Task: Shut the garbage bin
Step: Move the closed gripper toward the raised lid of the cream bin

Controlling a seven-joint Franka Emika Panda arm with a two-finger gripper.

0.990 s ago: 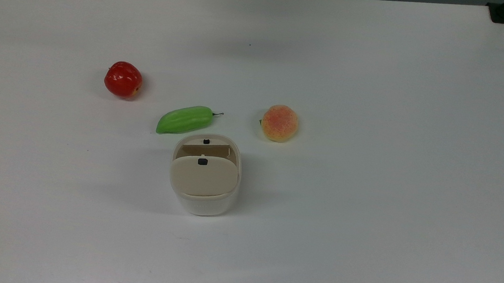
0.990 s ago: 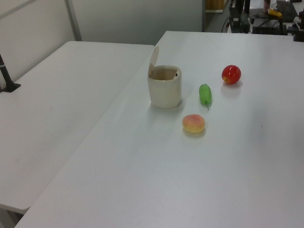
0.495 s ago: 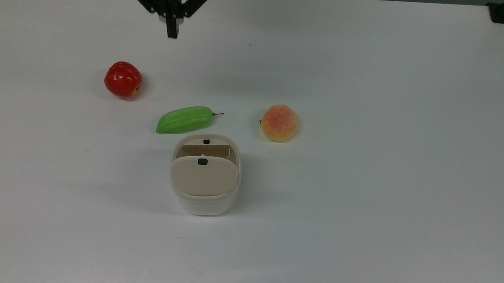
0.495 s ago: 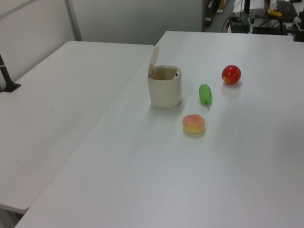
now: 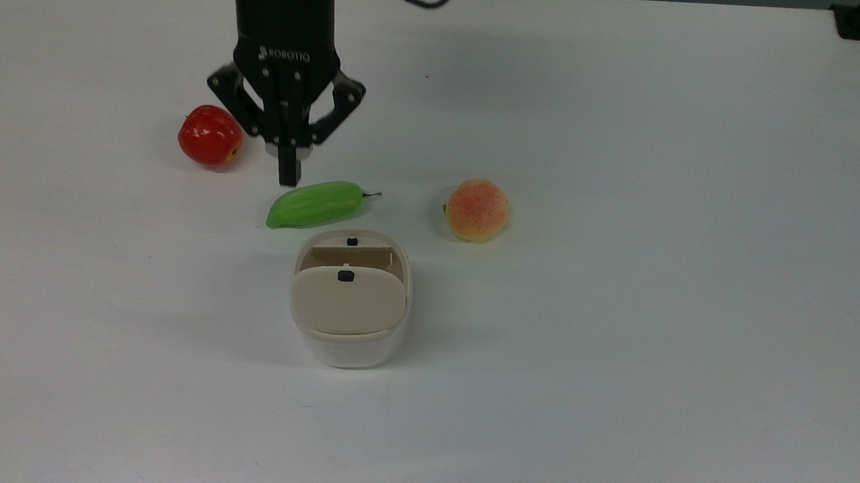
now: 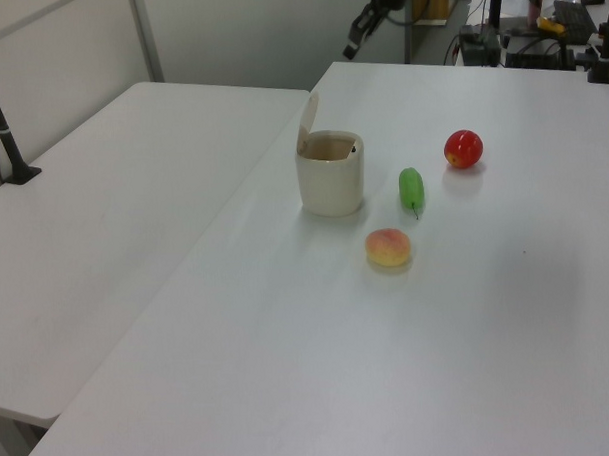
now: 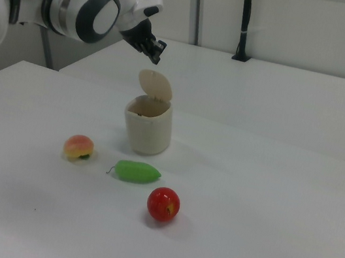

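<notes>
The cream-white garbage bin (image 5: pixel 349 346) stands near the table's middle with its beige lid (image 5: pixel 347 300) tilted up on its hinge, so the mouth is open. In the left view the garbage bin (image 6: pixel 330 177) shows the lid (image 6: pixel 307 122) upright at its far-left rim. The right view has the garbage bin (image 7: pixel 148 126) with its lid (image 7: pixel 155 85) raised. My gripper (image 5: pixel 289 174) hangs in the air, fingers pressed together and holding nothing. In the right view the gripper (image 7: pixel 153 48) is just above the lid; the gripper (image 6: pixel 355 42) sits high beyond the bin in the left view.
A green cucumber-like fruit (image 5: pixel 315 204) lies just behind the bin in the top view, a red apple (image 5: pixel 210 136) to the top view's left and a peach (image 5: pixel 477 210) to the top view's right. The white table (image 5: pixel 623 326) runs wide around them.
The arm has come in from the far edge of the top view and moved toward the bin, fingers staying together. The bin, its lid and the fruits have not moved.
</notes>
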